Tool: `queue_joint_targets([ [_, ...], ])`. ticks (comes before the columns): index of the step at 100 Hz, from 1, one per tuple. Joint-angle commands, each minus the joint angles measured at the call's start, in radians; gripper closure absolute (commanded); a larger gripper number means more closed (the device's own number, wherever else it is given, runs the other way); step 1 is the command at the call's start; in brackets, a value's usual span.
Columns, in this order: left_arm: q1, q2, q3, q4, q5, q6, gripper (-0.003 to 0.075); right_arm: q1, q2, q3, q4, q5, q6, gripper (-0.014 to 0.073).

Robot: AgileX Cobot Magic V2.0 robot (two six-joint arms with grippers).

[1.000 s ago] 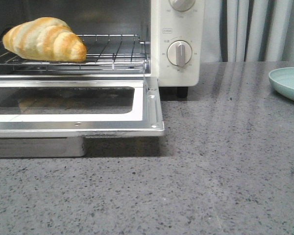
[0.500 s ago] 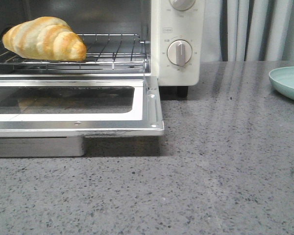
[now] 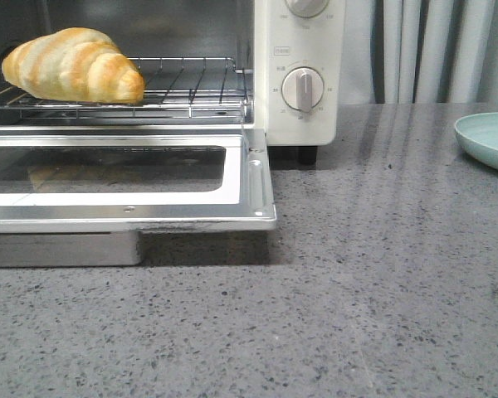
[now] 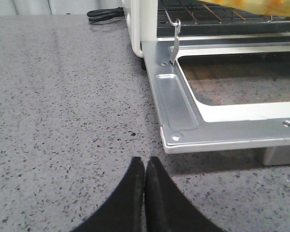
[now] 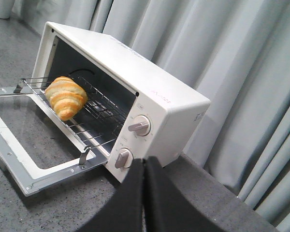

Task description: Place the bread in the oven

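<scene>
The bread (image 3: 73,66), a golden croissant-shaped roll with pale stripes, lies on the wire rack (image 3: 191,87) inside the cream-white oven (image 3: 303,50). The oven's glass door (image 3: 124,178) is folded down flat. The bread also shows in the right wrist view (image 5: 66,97), and its edge in the left wrist view (image 4: 251,5). My left gripper (image 4: 145,162) is shut and empty, low over the counter just before the door's corner. My right gripper (image 5: 144,164) is shut and empty, raised in front of the oven's dials. Neither gripper shows in the front view.
A pale green plate (image 3: 490,141) sits at the counter's right edge. Grey curtains (image 3: 432,50) hang behind. A black cable (image 4: 104,14) lies behind the oven's left side. The open door's metal frame (image 4: 183,121) juts over the speckled counter (image 3: 382,290).
The front view has shifted very slightly; the bread, the oven and the plate stay where they were.
</scene>
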Motion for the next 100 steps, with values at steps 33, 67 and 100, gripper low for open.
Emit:
queue_joint_targets([
  [33, 0.004, -0.031, 0.025, -0.010, -0.055, -0.011, 0.0741, -0.099, 0.012, 0.087, -0.085, -0.111, 0.008, 0.0663],
  [67, 0.004, -0.031, 0.025, -0.010, -0.055, -0.011, 0.0741, -0.629, 0.012, 0.562, 0.092, -0.646, 0.182, 0.0663],
  [100, 0.004, -0.031, 0.025, -0.010, -0.055, -0.011, 0.0741, -0.744, -0.201, 0.731, 0.226, -0.412, 0.182, 0.0663],
])
